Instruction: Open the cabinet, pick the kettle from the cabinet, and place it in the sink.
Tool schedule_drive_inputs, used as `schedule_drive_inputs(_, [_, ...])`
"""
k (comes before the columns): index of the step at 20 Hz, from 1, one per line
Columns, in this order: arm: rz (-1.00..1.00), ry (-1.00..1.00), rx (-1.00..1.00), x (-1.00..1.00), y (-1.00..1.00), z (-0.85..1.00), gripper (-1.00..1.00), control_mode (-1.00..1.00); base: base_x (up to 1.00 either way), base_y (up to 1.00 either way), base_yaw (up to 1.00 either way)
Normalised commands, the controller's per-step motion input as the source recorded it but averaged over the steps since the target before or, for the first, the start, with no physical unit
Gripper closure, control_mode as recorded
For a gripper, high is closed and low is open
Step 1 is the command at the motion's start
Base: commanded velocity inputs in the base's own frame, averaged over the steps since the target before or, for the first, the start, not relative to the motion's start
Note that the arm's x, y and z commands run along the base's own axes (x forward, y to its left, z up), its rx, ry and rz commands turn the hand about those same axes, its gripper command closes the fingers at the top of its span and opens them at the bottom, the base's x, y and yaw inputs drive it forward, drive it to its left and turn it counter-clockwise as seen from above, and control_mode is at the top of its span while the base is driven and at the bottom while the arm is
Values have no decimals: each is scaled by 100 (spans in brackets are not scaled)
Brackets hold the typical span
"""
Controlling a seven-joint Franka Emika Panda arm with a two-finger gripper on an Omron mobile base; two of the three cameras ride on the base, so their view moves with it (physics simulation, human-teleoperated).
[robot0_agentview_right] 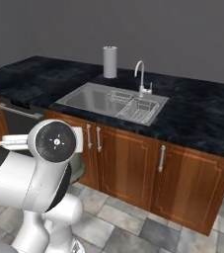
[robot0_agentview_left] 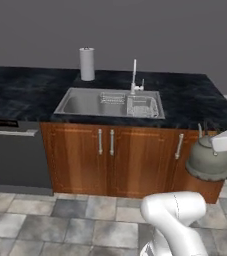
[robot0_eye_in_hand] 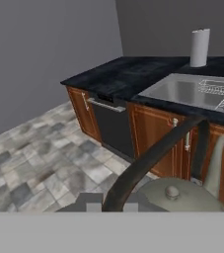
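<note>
The grey-green kettle [robot0_agentview_left: 208, 161] hangs tilted in the air at the right, in front of the low wooden doors and below counter height. My gripper [robot0_agentview_left: 217, 142] is shut on its thin dark arched handle [robot0_eye_in_hand: 153, 153]. In the hand view the kettle's [robot0_eye_in_hand: 182, 195] lid knob and rounded top sit just beyond the gripper [robot0_eye_in_hand: 111, 203]. The steel sink [robot0_agentview_left: 82, 105] [robot0_agentview_right: 91, 98] [robot0_eye_in_hand: 175, 91] lies in the dark counter, up and to the left of the kettle. The cabinet is in view.
A wire dish rack [robot0_agentview_left: 142, 106] fills the sink's right part, beside the chrome faucet [robot0_agentview_left: 134, 75]. A white paper-towel roll [robot0_agentview_left: 87, 63] stands behind the basin. A dishwasher [robot0_agentview_left: 15, 155] sits left of the low doors [robot0_agentview_left: 110, 160]. Tiled floor lies below.
</note>
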Motion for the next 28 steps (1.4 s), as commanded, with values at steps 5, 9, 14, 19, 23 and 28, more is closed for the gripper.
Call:
schedule_drive_inputs(5, [0,0,0,0,0,0,100,100,44,51,-16])
schedule_drive_inputs(9, [0,0,0,0,0,0,100,100,44,50,-19])
schedule_drive_inputs(14, [0,0,0,0,0,0,100,100,46,49,-21])
schedule_drive_inputs(19, [0,0,0,0,0,0,100,100,47,49,-21])
schedule_drive_inputs(23, [0,0,0,0,0,0,100,100,47,50,-19])
schedule_drive_inputs(28, [0,0,0,0,0,0,100,100,47,50,-18])
